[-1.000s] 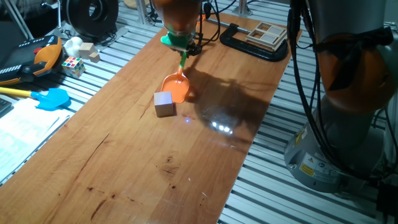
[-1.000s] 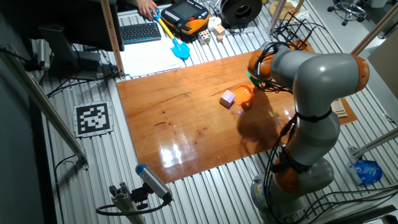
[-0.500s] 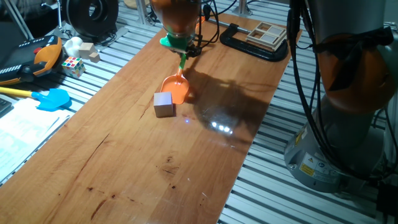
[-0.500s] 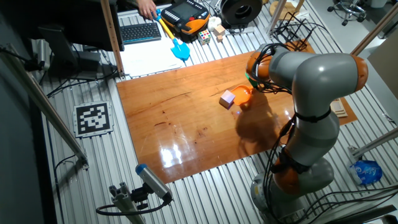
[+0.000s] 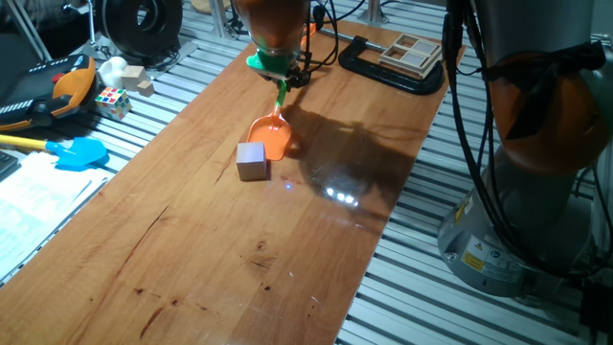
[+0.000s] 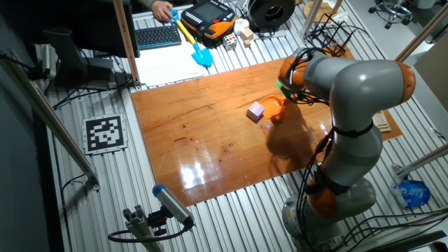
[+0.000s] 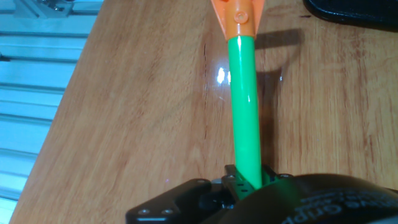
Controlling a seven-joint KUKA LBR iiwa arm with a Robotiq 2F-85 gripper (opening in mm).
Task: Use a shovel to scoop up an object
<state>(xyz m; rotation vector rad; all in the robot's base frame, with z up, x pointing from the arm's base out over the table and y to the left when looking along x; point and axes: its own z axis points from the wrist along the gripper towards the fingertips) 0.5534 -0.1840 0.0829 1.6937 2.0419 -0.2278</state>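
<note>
We see the gripper (image 5: pixel 276 65) squeezing tight on the green stick of the toy shovel (image 5: pixel 273 129), and in the hand view that green stick (image 7: pixel 244 106) runs straight up from between the fingers. The orange scoop rests on the wooden table (image 5: pixel 192 249) near the middle of its far half, and the little wooden cube (image 5: pixel 252 160) sits right at the front of the scoop, touching it or nearly so. Past the table's left edge lie a blue toy shovel (image 5: pixel 67 150) and a colourful puzzle cube (image 5: pixel 112 100), and a black clamp (image 5: pixel 388 69) sits at the far right corner.
</note>
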